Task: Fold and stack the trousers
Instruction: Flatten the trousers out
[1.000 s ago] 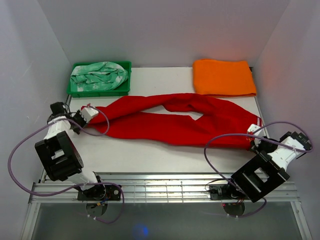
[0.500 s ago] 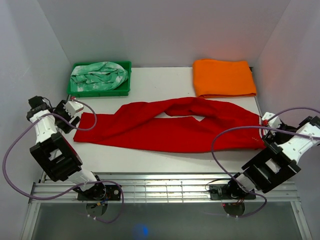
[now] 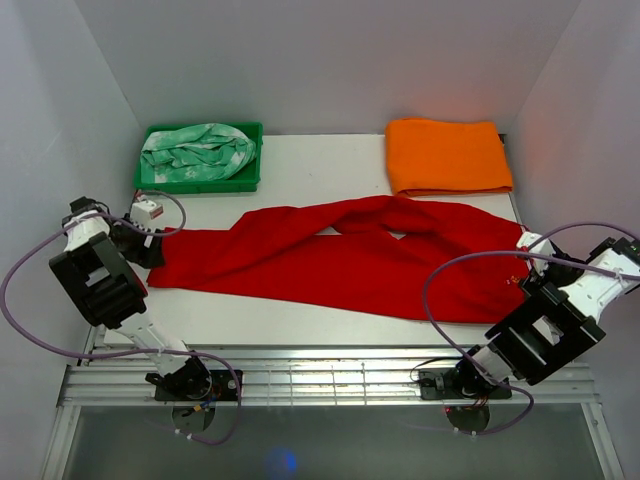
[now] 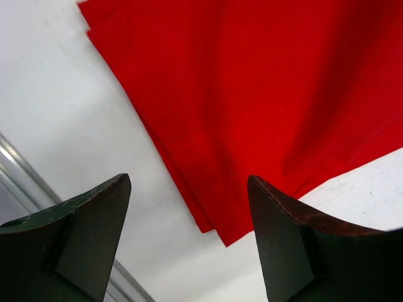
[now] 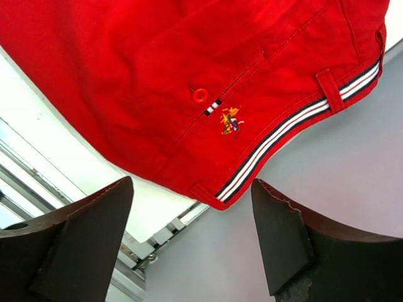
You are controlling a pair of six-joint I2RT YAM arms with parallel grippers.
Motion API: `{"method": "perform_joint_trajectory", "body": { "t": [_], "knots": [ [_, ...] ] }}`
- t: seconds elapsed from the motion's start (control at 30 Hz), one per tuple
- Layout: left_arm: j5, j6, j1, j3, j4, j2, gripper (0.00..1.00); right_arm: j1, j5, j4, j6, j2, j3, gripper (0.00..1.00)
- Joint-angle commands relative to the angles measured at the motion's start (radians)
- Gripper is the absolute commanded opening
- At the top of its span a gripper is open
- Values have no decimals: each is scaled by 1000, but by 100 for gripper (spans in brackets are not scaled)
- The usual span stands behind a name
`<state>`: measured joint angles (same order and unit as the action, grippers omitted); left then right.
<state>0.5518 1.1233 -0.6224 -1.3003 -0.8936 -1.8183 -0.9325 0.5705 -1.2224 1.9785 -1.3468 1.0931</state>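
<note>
Plain bright red soft cloth trousers (image 3: 350,262) lie stretched across the middle of the white tabletop (image 3: 300,322), running from the left edge of the frame's working area to the right edge, with the two legs parting around a small gap near the centre. The leg ends point to the left and the waist to the right.

The left jaws stand wide apart just beside the leg ends, with nothing between them; in the left wrist view a hem corner sits low in the frame, flat on the tabletop. The right jaws are likewise spread and hold nothing, hanging over the waist corner. Whether either tip brushes the cloth is hard to tell from above.

In the right wrist view the waistband carries a navy, white and red striped tape (image 5: 296,126), a red belt loop (image 5: 330,91), a red button (image 5: 199,95) and a small yellow-orange embroidered emblem (image 5: 230,119), too small to read as any brand.

At the upper left, a green plastic tray (image 3: 150,184) holds a crumpled mint green and white patterned cloth (image 3: 197,150). At the upper right lies a folded plain orange cloth (image 3: 447,155), near the trousers but apart from them.
</note>
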Motion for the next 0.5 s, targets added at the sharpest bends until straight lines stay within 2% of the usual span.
{"method": "perform_joint_trajectory", "body": {
  "t": [0.0, 0.17, 0.2, 0.3, 0.33, 0.47],
  "knots": [
    [-47, -28, 3, 61, -22, 37, 86, 61, -35, 7, 82, 4, -16, 79],
    [-107, -89, 4, 140, 82, 19, 83, 197, -142, 244, -151, 90, -231, 76],
    [-136, -106, 9, 141, 90, -8, 77, 213, -153, 265, -174, 92, -252, 75],
    [-187, -106, 7, 171, 105, -42, 67, 261, -211, 346, -239, 74, -314, 74],
    [-228, -100, 7, 186, 116, -47, 58, 268, -233, 369, -244, 52, -324, 73],
    [-292, -21, -23, 285, 101, -12, 35, 273, -338, 425, -225, -20, -325, 71]
  ]
}}
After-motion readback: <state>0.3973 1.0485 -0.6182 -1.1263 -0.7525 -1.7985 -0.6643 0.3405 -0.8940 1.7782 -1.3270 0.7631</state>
